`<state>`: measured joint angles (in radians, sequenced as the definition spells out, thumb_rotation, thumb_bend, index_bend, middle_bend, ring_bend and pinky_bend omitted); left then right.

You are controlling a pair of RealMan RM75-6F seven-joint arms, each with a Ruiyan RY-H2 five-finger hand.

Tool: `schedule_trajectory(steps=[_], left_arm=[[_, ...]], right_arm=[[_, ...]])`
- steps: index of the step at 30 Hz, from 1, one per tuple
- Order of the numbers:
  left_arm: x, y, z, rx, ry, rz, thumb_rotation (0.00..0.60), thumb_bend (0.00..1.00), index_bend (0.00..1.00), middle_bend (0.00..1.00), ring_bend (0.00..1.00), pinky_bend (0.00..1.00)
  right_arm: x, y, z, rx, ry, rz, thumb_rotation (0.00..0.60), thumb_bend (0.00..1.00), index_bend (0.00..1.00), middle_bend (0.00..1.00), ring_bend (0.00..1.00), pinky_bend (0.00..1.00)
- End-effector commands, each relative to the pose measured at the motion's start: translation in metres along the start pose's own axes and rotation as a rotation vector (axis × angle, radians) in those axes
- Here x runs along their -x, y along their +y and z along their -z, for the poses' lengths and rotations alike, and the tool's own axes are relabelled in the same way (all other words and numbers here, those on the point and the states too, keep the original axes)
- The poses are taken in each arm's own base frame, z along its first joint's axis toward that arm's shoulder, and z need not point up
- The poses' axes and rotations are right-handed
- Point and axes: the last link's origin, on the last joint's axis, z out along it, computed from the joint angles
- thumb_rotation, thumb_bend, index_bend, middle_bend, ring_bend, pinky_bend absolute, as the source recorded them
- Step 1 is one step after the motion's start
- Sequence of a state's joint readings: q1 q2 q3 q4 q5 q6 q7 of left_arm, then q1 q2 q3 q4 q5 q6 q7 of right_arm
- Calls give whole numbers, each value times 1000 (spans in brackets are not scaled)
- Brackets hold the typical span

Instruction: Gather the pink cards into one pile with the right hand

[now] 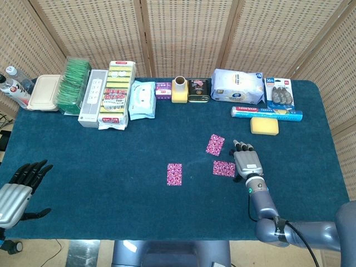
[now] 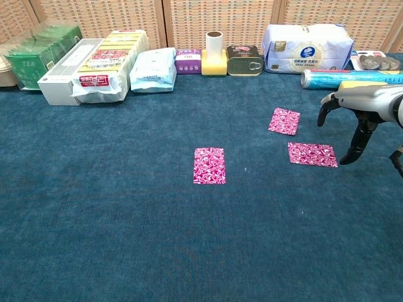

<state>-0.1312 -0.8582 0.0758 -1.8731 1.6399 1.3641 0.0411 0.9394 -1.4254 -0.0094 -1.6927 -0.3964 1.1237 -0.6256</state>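
Observation:
Three pink patterned cards lie flat and apart on the blue cloth. One card [image 1: 174, 174] [image 2: 209, 165] is near the table's middle. A second card [image 1: 215, 144] [image 2: 284, 121] lies tilted further back and to the right. The third card [image 1: 224, 168] [image 2: 312, 154] lies just left of my right hand [image 1: 247, 162] [image 2: 357, 113]. That hand hovers beside the third card with fingers apart, holding nothing. My left hand [image 1: 21, 186] rests open at the near left edge, far from the cards.
Along the back edge stand green tea boxes [image 2: 38, 55], snack packs [image 2: 110, 60], a wipes pack [image 2: 152, 68], a yellow sponge with a white tube on it, a tin [image 2: 244, 60], a tissue pack [image 2: 308, 41], a foil roll [image 1: 267, 113] and a yellow sponge [image 1: 263, 125].

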Motion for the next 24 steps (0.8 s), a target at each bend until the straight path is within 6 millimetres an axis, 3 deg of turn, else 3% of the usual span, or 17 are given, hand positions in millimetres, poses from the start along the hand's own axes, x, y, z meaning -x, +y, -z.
schedule_trajectory(steps=[1, 24], left_arm=[[0, 0, 0, 0, -1, 1, 600, 56, 0, 0, 0, 3], [-1, -1, 1, 1, 3, 6, 600, 57, 0, 0, 0, 3]], right_arm=[[2, -7, 0, 19, -13, -13, 600, 98, 248, 6, 0, 68], [17, -32, -8, 61, -3, -36, 600, 134, 291, 17, 0, 72]])
